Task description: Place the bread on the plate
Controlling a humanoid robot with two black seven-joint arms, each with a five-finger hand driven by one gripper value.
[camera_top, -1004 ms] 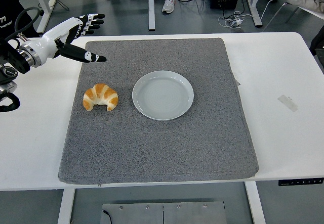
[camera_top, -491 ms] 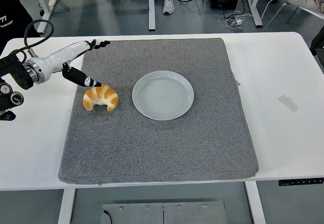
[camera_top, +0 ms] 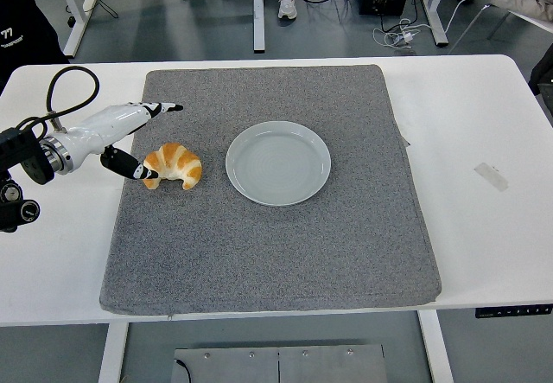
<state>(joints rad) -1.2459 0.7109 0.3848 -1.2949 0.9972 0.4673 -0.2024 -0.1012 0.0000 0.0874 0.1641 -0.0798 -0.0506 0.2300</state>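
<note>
The white worktop [camera_top: 484,227] carries a large grey felt-like mat [camera_top: 276,245] that covers most of its middle. On the mat's left part lies the golden-brown croissant-shaped bread [camera_top: 174,165], flat on the fabric. Its long axis runs roughly left to right, and both tips curve down toward the near edge, so the arch of its back faces the far side. Just to its right, close but apart from it, sits the round pale grey-green plate [camera_top: 278,162], bare inside.

The left hand [camera_top: 130,137], white-shelled with black fingers, comes in from the left edge at the height of the bread. Its fingers are spread apart and hold nothing: the thumb [camera_top: 130,166] reaches to the left end of the bread and seems to touch it, while the long fingers [camera_top: 160,107] stretch out over the mat beyond the bread, clear of it. A black cable [camera_top: 60,85] loops up behind the wrist.

A small pale strip of tape [camera_top: 491,175] lies on the bare worktop at the right. Beyond the far edge, shoes [camera_top: 288,6] and cables [camera_top: 402,30] show on the floor.
</note>
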